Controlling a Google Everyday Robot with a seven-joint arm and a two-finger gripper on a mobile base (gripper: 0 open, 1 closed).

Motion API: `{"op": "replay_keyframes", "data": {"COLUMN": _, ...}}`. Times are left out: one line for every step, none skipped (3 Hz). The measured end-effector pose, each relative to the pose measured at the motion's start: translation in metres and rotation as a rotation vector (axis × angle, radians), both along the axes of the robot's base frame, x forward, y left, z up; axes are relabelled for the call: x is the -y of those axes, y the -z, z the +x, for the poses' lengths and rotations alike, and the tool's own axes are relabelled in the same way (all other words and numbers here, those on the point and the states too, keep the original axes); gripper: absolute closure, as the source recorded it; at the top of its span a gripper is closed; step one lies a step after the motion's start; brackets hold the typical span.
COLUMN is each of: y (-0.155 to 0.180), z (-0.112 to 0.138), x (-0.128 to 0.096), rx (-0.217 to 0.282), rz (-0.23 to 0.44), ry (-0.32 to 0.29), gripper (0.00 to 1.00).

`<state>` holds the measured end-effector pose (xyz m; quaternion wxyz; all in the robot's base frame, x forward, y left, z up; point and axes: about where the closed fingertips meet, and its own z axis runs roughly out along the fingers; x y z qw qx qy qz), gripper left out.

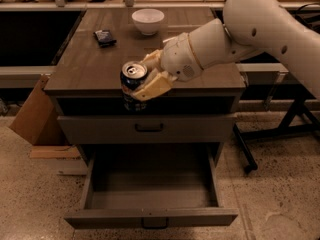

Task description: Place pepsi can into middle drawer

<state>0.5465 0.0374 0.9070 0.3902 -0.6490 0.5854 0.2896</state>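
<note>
Gripper [143, 79] clamped on the pepsi can [131, 80], centre of frame.
The can is held upright in the air at the cabinet top's [85, 71] front edge, above the shut drawer front [200, 129]; the middle drawer [190, 217] stands pulled open at bottom centre. A white bowl [148, 20] sits at upper centre.

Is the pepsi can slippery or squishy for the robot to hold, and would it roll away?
The pepsi can looks smooth, maybe slippery, yet the pincer, shut around it at the front edge of the cabinet, holds it roughly upright. Such cans probably dent if squeezed hard. It is round, so lying down it would likely roll.
</note>
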Motion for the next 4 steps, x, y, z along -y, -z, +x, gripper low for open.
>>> {"op": "replay_keyframes", "data": {"y": 0.044, "z": -0.019, "x": -0.008, "rx": -0.026, "rz": -0.051, "ry": -0.008, "gripper": 1.0}}
{"op": "replay_keyframes", "data": {"y": 0.048, "z": -0.02, "x": -0.009, "rx": -0.026, "rz": -0.056, "ry": -0.017, "gripper": 1.0}}
{"op": "replay_keyframes", "data": {"y": 0.06, "z": -0.023, "x": -0.014, "rx": -0.026, "rz": -0.071, "ry": -0.047, "gripper": 1.0}}
{"op": "replay_keyframes", "data": {"y": 0.131, "z": -0.036, "x": -0.021, "rx": -0.068, "rz": -0.074, "ry": -0.089, "gripper": 1.0}}
